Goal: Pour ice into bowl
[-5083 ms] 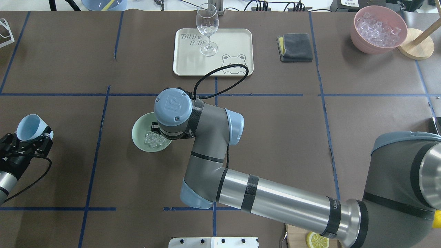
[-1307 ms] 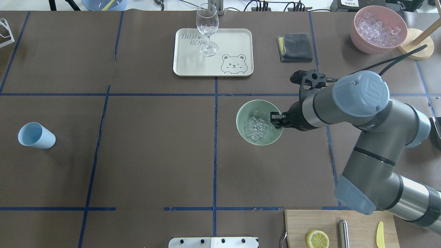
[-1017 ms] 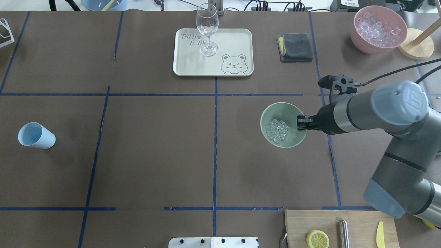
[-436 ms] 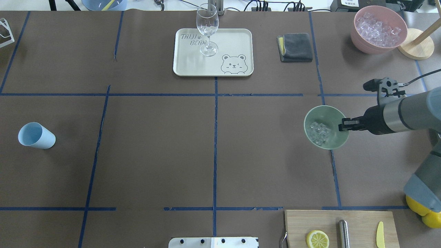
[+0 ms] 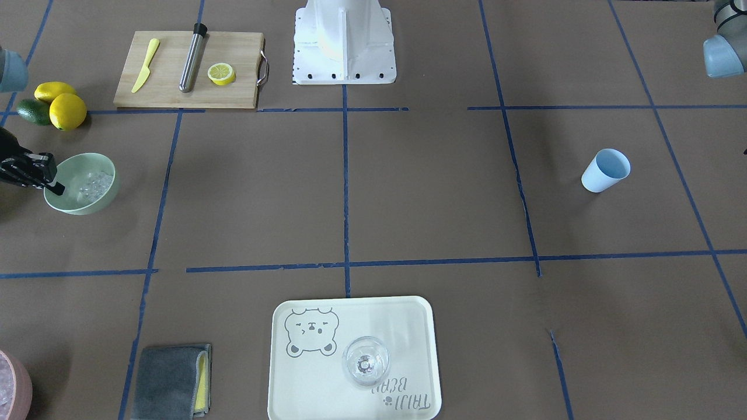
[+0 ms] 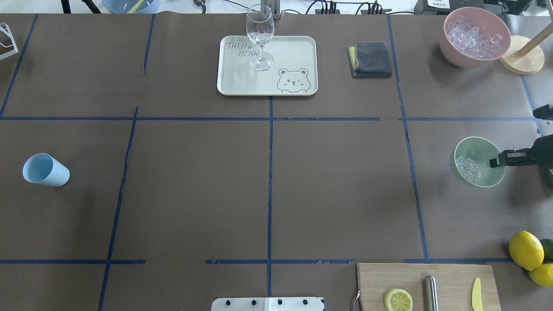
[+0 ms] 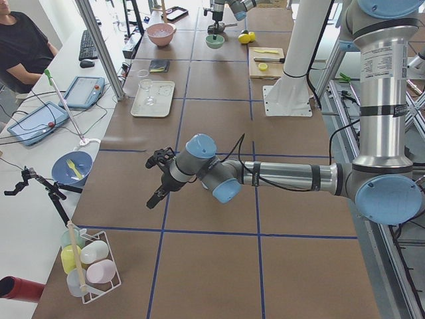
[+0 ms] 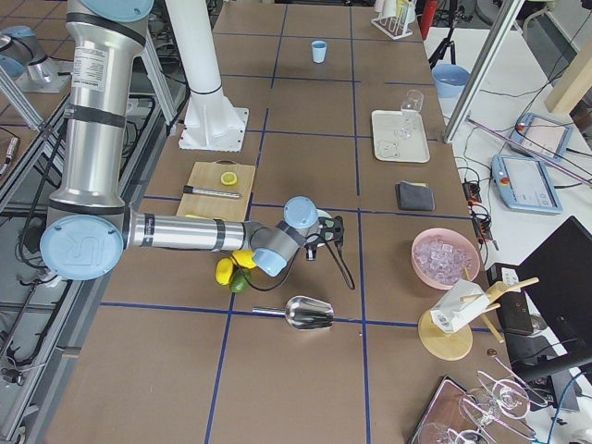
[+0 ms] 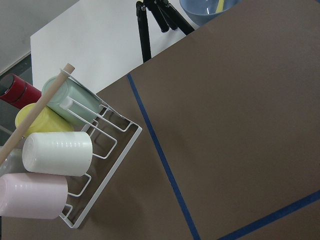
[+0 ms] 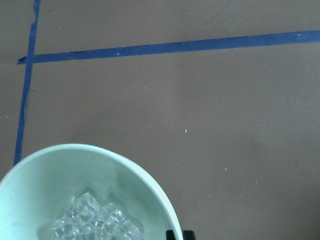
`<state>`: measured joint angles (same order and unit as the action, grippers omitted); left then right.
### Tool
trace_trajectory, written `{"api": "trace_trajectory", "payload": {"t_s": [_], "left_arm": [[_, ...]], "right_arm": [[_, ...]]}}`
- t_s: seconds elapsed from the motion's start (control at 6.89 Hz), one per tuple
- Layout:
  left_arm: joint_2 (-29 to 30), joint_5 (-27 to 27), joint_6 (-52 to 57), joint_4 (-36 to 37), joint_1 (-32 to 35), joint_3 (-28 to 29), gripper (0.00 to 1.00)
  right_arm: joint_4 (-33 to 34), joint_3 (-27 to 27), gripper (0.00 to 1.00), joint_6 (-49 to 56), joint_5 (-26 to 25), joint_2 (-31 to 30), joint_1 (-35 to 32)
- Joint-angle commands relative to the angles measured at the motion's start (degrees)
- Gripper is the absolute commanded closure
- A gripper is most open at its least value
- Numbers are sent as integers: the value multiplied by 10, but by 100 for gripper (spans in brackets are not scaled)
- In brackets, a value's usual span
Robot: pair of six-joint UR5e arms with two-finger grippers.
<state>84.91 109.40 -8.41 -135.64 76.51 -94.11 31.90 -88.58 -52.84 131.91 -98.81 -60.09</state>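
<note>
Right gripper (image 6: 496,162) is clamped on the bowl (image 6: 483,149) rim by the table's right edge. The bowl juts from it toward the table centre, with the ice (image 6: 466,166) inside. Left gripper (image 7: 155,199) is well apart; can't tell its state.

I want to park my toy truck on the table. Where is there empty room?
The biggest bare patch is the middle of the table, between the light blue cup and the mint bowl, and between the tray and the cutting board. The robot's right end is crowded: the bowl with ice, the lemons, the board and the pink bowl.
</note>
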Motion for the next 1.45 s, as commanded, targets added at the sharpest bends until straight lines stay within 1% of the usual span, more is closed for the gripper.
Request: {"api": "trace_trajectory", "payload": {"t_s": [0.0, 0.15, 0.44, 0.58, 0.73, 0.87, 1.02, 1.16, 1.31], "left_arm": [[0, 0, 0, -1, 0, 9, 0], [0, 0, 0, -1, 0, 11, 0], [0, 0, 0, 0, 0, 19, 0], [0, 1, 0, 0, 0, 26, 0], [1, 1, 0, 0, 0, 27, 0], [0, 1, 0, 0, 1, 28, 0], [0, 2, 0, 1, 1, 32, 0], [0, 2, 0, 1, 2, 33, 0], [0, 4, 0, 1, 3, 33, 0]], "right_arm": [[0, 13, 44, 0, 22, 4, -20], [1, 13, 0, -2, 27, 5, -25], [11, 11, 0, 0, 27, 2, -49], [38, 3, 0, 1, 27, 5, -53], [50, -3, 0, 11, 27, 9, -56], [92, -28, 0, 52, 27, 8, -69], [180, -67, 0, 124, 27, 7, -91], [286, -112, 0, 204, 19, 7, -115], [393, -152, 0, 306, 3, 7, -153]]}}
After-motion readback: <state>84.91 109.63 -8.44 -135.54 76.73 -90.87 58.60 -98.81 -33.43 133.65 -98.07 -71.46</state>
